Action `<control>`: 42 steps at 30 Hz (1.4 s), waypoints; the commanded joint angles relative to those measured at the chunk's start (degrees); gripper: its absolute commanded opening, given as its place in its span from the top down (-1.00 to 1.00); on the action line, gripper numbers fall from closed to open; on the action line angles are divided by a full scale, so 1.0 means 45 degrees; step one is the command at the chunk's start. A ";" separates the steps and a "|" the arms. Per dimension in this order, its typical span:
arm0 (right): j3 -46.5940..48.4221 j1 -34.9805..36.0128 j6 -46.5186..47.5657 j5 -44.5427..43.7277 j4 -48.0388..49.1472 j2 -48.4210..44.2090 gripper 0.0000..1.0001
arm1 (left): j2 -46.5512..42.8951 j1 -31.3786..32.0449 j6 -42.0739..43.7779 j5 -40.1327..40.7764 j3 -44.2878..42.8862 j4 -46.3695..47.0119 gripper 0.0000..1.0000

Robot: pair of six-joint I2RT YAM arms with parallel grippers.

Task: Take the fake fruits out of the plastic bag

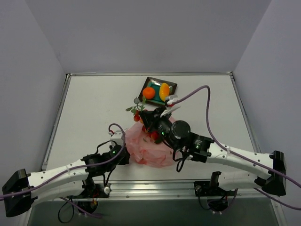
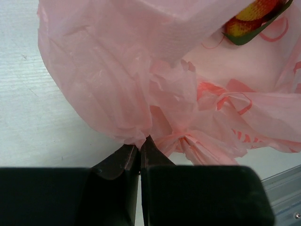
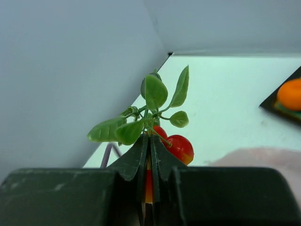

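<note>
Right wrist: right hand [image 3: 149,153] grips leafy red fruit [image 3: 181,147]; left hand [image 2: 140,143] pinches bag [image 2: 113,70].

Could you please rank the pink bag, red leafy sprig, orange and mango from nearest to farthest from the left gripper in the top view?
From the left gripper:
1. Crinkled pink plastic bag: pinched in its fingers.
2. Red fruit sprig with green leaves: beyond the bag, toward the back.
3. Round orange: left on the square teal plate.
4. Oblong yellow-orange mango: right on that plate.
</note>
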State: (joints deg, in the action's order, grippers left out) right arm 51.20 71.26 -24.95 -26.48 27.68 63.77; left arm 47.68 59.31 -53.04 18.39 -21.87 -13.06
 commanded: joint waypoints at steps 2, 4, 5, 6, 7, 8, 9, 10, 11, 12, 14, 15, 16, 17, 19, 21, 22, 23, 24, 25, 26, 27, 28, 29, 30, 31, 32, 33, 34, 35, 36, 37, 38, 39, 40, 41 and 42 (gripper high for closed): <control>0.1920 -0.2063 0.1480 0.1039 0.0274 0.1335 1.00 | 0.0225 0.0140 -0.0265 -0.0181 0.0346 0.0694 0.95; 0.2660 -0.3605 0.1560 0.1916 0.0352 0.2174 1.00 | 0.0069 0.0141 -0.0382 -0.0181 0.0542 0.0754 0.95; 0.2820 -0.4113 0.1560 0.2403 0.0468 0.2699 1.00 | -0.0106 0.0160 -0.0440 -0.0181 0.0736 0.0715 0.95; 0.2918 -0.4562 0.1657 0.2408 0.0682 0.2956 1.00 | -0.0185 0.0179 -0.0460 -0.0142 0.0816 0.0676 0.95; 0.3286 -0.5418 0.1774 0.2621 0.0742 0.3287 1.00 | -0.0321 0.0180 -0.0480 -0.0065 0.0894 0.0618 0.95; 0.3542 -0.5813 0.2084 0.2700 0.0685 0.4044 1.00 | -0.0496 0.0180 -0.0480 -0.0006 0.1030 0.0559 0.95; 0.3776 -0.6165 0.2203 0.2797 0.0626 0.4439 1.00 | -0.0614 0.0180 -0.0519 0.0033 0.1089 0.0539 0.95; 0.4223 -0.6865 0.2243 0.3146 0.0568 0.4887 1.00 | -0.0635 0.0180 -0.0500 0.0073 0.1148 0.0558 0.95; 0.4421 -0.7162 0.2282 0.3401 0.0567 0.5704 1.00 | -0.0654 0.0180 -0.0480 0.0073 0.1207 0.0694 0.95; 0.4616 -0.7397 0.2399 0.3578 0.0567 0.6118 1.00 | -0.0616 0.0180 -0.0403 0.0054 0.1285 0.0792 0.95; 0.5317 -0.7808 0.2672 0.3366 0.0470 0.7384 1.00 | -0.0440 0.0180 -0.0363 -0.0024 0.1441 0.1336 0.95; 0.5534 -0.7906 0.2944 0.3326 0.0470 0.7759 1.00 | -0.0227 0.0199 -0.0324 -0.0083 0.1635 0.1591 0.95; 0.5749 -0.8100 0.3005 0.3268 0.0450 0.8188 1.00 | -0.0109 0.0199 -0.0324 -0.0122 0.1734 0.1787 0.95; 0.6293 -0.8199 0.3063 0.3306 0.0373 0.9005 1.00 | 0.0144 0.0219 -0.0324 -0.0161 0.1812 0.2195 0.95; 0.6842 -0.8355 0.3103 0.3423 0.0060 0.9790 1.00 | 0.0321 0.0258 -0.0304 -0.0200 0.2026 0.2549 0.95; 0.7760 -0.8356 0.3219 0.3579 -0.0406 1.0787 1.00 | 0.0401 0.0258 -0.0227 -0.0201 0.2125 0.2687 0.95; 0.8014 -0.8356 0.3259 0.3657 -0.0487 1.1080 1.00 | 0.0400 0.0296 -0.0168 -0.0181 0.2144 0.2687 0.95; 0.8210 -0.8337 0.3298 0.3677 -0.0526 1.1509 1.00 | 0.0323 0.0297 -0.0129 -0.0142 0.2164 0.3132 0.95; 0.8541 -0.8317 0.3298 0.3639 -0.0720 1.1706 1.00 | 0.0284 0.0297 -0.0051 -0.0123 0.2203 0.3233 0.95; 0.8757 -0.8336 0.3260 0.3561 -0.0857 1.1902 1.00 | 0.0264 0.0297 -0.0031 -0.0103 0.2223 0.3292 0.95; 0.8875 -0.8337 0.3259 0.3463 -0.0936 1.2213 1.00 | 0.0225 0.0297 -0.0031 -0.0084 0.2223 0.3331 0.95; 0.9011 -0.8337 0.3259 0.3308 -0.1033 1.2332 1.00 | 0.0186 0.0297 0.0085 -0.0025 0.2242 0.3351 0.95; 0.9052 -0.8356 0.3279 0.3171 -0.1034 1.2449 1.00 | 0.0185 0.0297 0.0164 0.0014 0.2223 0.3371 0.95; 0.9071 -0.8356 0.3298 0.3034 -0.1034 1.2567 1.00 | 0.0147 0.0297 0.0261 0.0014 0.2223 0.3371 0.95; 0.9110 -0.8395 0.3298 0.2762 -0.1034 1.2606 1.00 | 0.0088 0.0297 0.0456 0.0014 0.2223 0.3390 0.95; 0.9265 -0.8453 0.3298 0.2643 -0.1034 1.2684 1.00 | 0.0069 0.0297 0.0554 -0.0024 0.2223 0.3429 0.95; 0.9383 -0.8531 0.3279 0.2584 -0.1034 1.2820 1.00 | 0.0049 0.0297 0.0613 -0.0063 0.2242 0.3507 0.95; 0.9500 -0.8590 0.3259 0.2526 -0.1015 1.2880 1.00 | 0.0029 0.0297 0.0691 -0.0083 0.2281 0.3566 0.95; 0.9772 -0.8706 0.3240 0.2390 -0.1034 1.2996 1.00 | 0.0049 0.0297 0.0731 -0.0199 0.2301 0.3644 0.95; 0.9910 -0.8746 0.3259 0.2311 -0.1034 1.3229 1.00 | 0.0145 0.0297 0.0770 -0.0239 0.2301 0.3838 0.95; 1.0047 -0.8747 0.3317 0.2233 -0.1015 1.3386 1.00 | 0.0185 0.0297 0.0789 -0.0259 0.2282 0.3878 0.95; 1.0435 -0.8785 0.3376 0.2077 -0.1034 1.3736 1.00 | 0.0263 0.0277 0.0809 -0.0278 0.2281 0.3937 0.95; 1.0632 -0.8805 0.3492 0.1960 -0.1015 1.3914 1.00 | 0.0341 0.0297 0.0809 -0.0279 0.2281 0.3976 0.95; 1.0885 -0.8825 0.3532 0.1862 -0.1034 1.4128 1.00 | 0.0380 0.0297 0.0809 -0.0259 0.2262 0.3976 0.95; 1.1429 -0.8864 0.3571 0.1726 -0.1015 1.4556 1.00 | 0.0400 0.0297 0.0809 -0.0259 0.2243 0.3976 0.95; 1.1705 -0.8903 0.3610 0.1666 -0.1034 1.4811 0.97 | 0.0381 0.0297 0.0829 -0.0240 0.2242 0.3938 0.95; 1.1998 -0.8961 0.3611 0.1588 -0.1054 1.5026 0.95 | 0.0361 0.0297 0.0829 -0.0220 0.2223 0.3918 0.95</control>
State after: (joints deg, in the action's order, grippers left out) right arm 100.79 31.73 -10.04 -15.88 22.13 128.57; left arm 49.23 60.31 -50.48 16.93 -11.40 2.68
